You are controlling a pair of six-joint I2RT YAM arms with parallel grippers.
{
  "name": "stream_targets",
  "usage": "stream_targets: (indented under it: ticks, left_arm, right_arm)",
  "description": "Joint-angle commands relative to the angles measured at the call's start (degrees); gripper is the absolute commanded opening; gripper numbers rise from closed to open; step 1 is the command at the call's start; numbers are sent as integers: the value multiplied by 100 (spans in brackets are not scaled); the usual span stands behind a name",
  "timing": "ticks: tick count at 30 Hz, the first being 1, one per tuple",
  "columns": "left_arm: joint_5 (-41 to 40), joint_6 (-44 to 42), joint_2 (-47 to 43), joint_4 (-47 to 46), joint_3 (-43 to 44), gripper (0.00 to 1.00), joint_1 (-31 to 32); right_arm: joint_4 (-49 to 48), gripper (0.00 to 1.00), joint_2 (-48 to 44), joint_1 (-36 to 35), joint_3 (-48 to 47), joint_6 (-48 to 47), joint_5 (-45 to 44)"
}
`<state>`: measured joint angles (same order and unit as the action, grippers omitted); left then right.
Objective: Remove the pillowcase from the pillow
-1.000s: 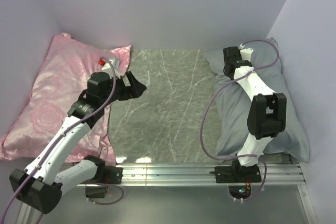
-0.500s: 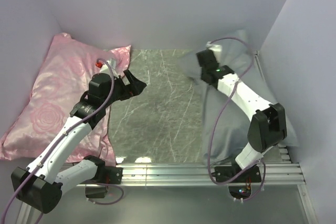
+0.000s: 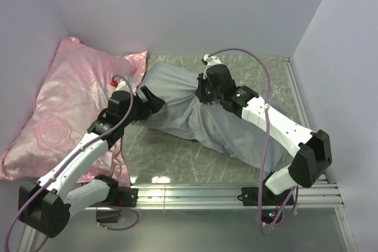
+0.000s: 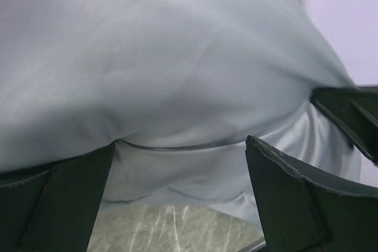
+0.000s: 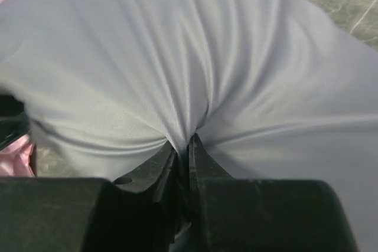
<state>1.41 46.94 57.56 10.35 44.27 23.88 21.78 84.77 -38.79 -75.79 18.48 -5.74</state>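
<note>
The shiny grey-blue pillowcase (image 3: 195,123) lies plump across the middle of the table, slanting from far left to near right. The white pillow is hidden; I take it to be inside the case. My right gripper (image 3: 202,90) is shut on a pinched fold of the pillowcase (image 5: 177,45) near its far top, and the fabric gathers into the closed jaws of the gripper (image 5: 184,141). My left gripper (image 3: 151,100) is open at the case's left end. In the left wrist view the pillowcase (image 4: 177,69) bulges between and above the spread fingers of the gripper (image 4: 180,144).
A pink rose-patterned pillow (image 3: 62,107) lies along the left wall, partly under my left arm. The green marble tabletop (image 3: 171,160) shows in front of the grey case. An aluminium rail (image 3: 207,193) runs along the near edge. Walls close in on left, back and right.
My right gripper has dragged the grey-covered pillow from the far right corner to the table's middle. The case's left end now sits between my left gripper's open jaws.
</note>
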Motion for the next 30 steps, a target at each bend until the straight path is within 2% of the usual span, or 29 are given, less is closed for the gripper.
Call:
stream_targets:
  ticks: [1, 2, 3, 5, 6, 8, 9, 11, 13, 15, 18, 20, 21, 24, 25, 28, 30]
  left_arm:
    - [-378, 166, 238, -445, -269, 99, -32]
    - [-422, 167, 334, -472, -287, 99, -32]
    - [-422, 167, 370, -481, -305, 99, -32]
    - [-431, 175, 422, -473, -323, 97, -32]
    - [-448, 184, 423, -446, -323, 88, -32]
    - [-457, 193, 379, -306, -288, 78, -32]
    - [-405, 176, 344, -236, -244, 65, -32]
    - [-378, 132, 108, -26, -121, 57, 2]
    - [-440, 0, -104, 177, 89, 44, 90]
    - [-414, -192, -341, 450, 292, 37, 117]
    - [-194, -535, -369, 669, 949, 40, 396]
    - [-289, -738, -150, 766, 1275, 53, 695]
    - [-447, -904, -27, 897, 1442, 66, 889]
    - [-1080, -1142, 605, 978, 2058, 84, 1758]
    - [-1221, -1169, 781, 1013, 2355, 86, 2152]
    - [-1625, -1275, 1406, 1039, 2848, 90, 2699]
    - [-1670, -1336, 1731, 917, 2982, 92, 2832]
  right_arm:
    - [-464, 15, -5, 82, -76, 120, 195]
    - [-455, 18, 30, 82, -94, 147, 309]
    - [-412, 28, 65, 90, -120, 173, 293]
    - [-272, 43, 49, 90, -191, 279, 196]
    - [-227, 56, -13, 82, -173, 314, 48]
    - [-122, 64, -337, 108, -103, 437, -120]
    - [-61, 71, -486, 125, -42, 481, -295]
    - [184, 74, -943, 283, 3, 674, -463]
    - [317, 77, -1451, 441, 152, 901, -507]
    - [511, 77, -1796, 748, 310, 1060, -603]
    - [827, 79, -2437, 1407, 765, 1289, -719]
    - [1029, 79, -2658, 1898, 986, 1334, -570]
    - [1065, 79, -2859, 2266, 1213, 1299, -534]
    - [1188, 81, -3124, 2882, 1697, 1299, -551]
    - [1188, 82, -3264, 3016, 1830, 1281, -508]
    - [1135, 82, -3423, 3507, 2296, 1255, -209]
    - [1039, 83, -3502, 3711, 2594, 1211, -156]
